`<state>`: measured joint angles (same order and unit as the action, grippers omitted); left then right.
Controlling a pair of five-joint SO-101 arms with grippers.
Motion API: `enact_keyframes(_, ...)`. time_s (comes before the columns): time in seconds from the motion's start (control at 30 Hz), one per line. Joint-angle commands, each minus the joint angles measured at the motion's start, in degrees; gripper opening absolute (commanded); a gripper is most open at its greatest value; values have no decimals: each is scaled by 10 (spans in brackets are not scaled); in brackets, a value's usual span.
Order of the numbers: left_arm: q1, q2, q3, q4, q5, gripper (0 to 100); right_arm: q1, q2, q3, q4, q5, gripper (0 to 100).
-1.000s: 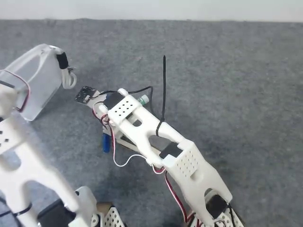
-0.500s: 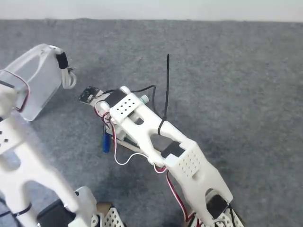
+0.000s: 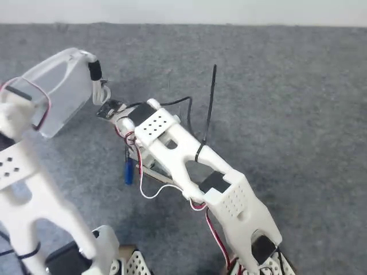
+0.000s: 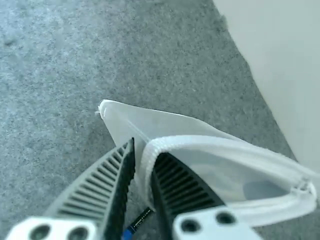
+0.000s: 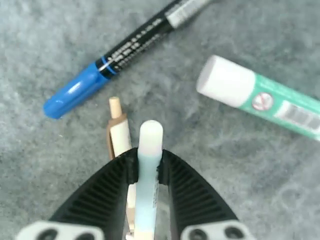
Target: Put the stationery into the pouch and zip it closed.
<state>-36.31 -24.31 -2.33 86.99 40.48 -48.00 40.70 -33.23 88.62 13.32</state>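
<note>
My left gripper (image 4: 142, 152) is shut on the zipped rim of the clear pouch (image 4: 215, 150), holding it off the carpet. From above, the pouch (image 3: 60, 94) hangs at the upper left, its black zipper tab (image 3: 94, 70) toward the right arm (image 3: 157, 129). My right gripper (image 5: 149, 156) is shut on a pale blue pen (image 5: 150, 132). A beige pen (image 5: 119, 135) lies right beside it. A blue-capped black marker (image 5: 112, 62) and a green glue stick (image 5: 260, 95) lie on the carpet beyond. The marker's blue cap (image 3: 129, 171) shows under the right arm.
Grey carpet (image 3: 287, 103) covers the table, with open room to the right and far side. A black cable tie (image 3: 211, 100) sticks up from the right arm. The left arm (image 3: 23, 172) stands at the near left.
The left arm has moved the pouch slightly to the right, close to the right arm's wrist. The right arm has shifted slightly to the right.
</note>
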Motion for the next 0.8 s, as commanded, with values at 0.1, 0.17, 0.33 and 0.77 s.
enact_keyframes(0.1, 26, -7, -53, 1, 4, 10, 15, -77, -22, 41, -11, 6)
enact_keyframes(0.17, 26, -4, -53, 6, 4, 10, 18, -92, -22, 51, -11, 6)
enact_keyframes(0.33, 26, -4, -52, 9, 4, 10, 20, -131, -20, 102, -11, 6)
enact_keyframes(0.77, 27, -8, -42, 16, -17, 10, 28, -254, 33, 131, -11, 6)
